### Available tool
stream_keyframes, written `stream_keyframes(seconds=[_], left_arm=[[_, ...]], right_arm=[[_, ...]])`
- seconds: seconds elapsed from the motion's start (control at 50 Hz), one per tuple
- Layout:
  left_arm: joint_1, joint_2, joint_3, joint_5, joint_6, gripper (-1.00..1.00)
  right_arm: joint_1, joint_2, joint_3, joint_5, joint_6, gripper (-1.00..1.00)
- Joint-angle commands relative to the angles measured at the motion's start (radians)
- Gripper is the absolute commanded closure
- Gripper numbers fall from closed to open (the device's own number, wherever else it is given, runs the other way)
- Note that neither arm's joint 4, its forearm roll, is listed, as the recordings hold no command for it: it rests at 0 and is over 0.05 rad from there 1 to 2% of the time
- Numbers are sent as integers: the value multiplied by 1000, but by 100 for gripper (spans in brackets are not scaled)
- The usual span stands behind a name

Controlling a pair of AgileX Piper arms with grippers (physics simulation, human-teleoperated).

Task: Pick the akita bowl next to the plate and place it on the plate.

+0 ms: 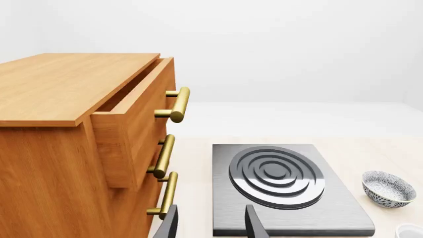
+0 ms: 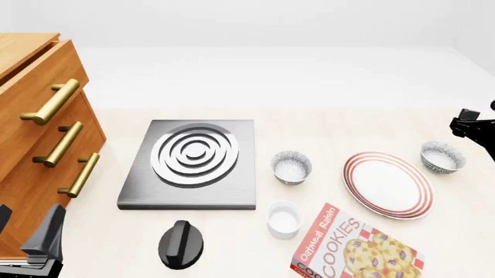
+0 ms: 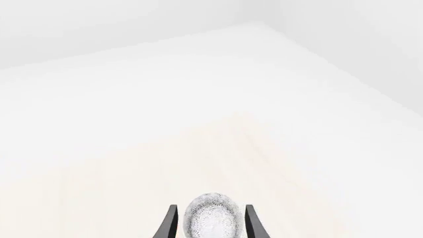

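Note:
The plate (image 2: pixel 386 184), white with red rings, lies on the table at the right. An akita bowl (image 2: pixel 442 156) stands just off its right edge. A look-alike bowl (image 2: pixel 291 167) stands to the plate's left, near the stove. My right arm (image 2: pixel 472 124) enters at the right edge, close above the right-hand bowl. In the right wrist view that bowl (image 3: pixel 211 218) shows in the gap of my open right gripper (image 3: pixel 210 224); I cannot tell whether the fingers touch it. My left gripper (image 1: pixel 211 225) is open and holds nothing, low at the front left (image 2: pixel 27 229).
A wooden cabinet (image 2: pixel 35 133) with brass handles and its top drawer ajar (image 1: pixel 132 124) stands at the left. Beside it lies a grey stove plate (image 2: pixel 193 162), with its black knob (image 2: pixel 180 243) in front. A small white cup (image 2: pixel 284 219) and a cookie box (image 2: pixel 352 252) lie near the front.

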Motion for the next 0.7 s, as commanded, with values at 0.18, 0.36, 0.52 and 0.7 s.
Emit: stream_keyframes(seconds=[0.18,0.36,0.52,0.7], left_arm=[[0,0,0,0,0,-100],[0,0,0,0,0,-100],[0,0,0,0,0,-100],[0,0,0,0,0,-100]], right_arm=[[-14,16,-13,7,13,-100],[-23,36,-18,1,14,-100],[-28,45,-23,0,20,-100],[-34,64,-23,-11,21,-100]])
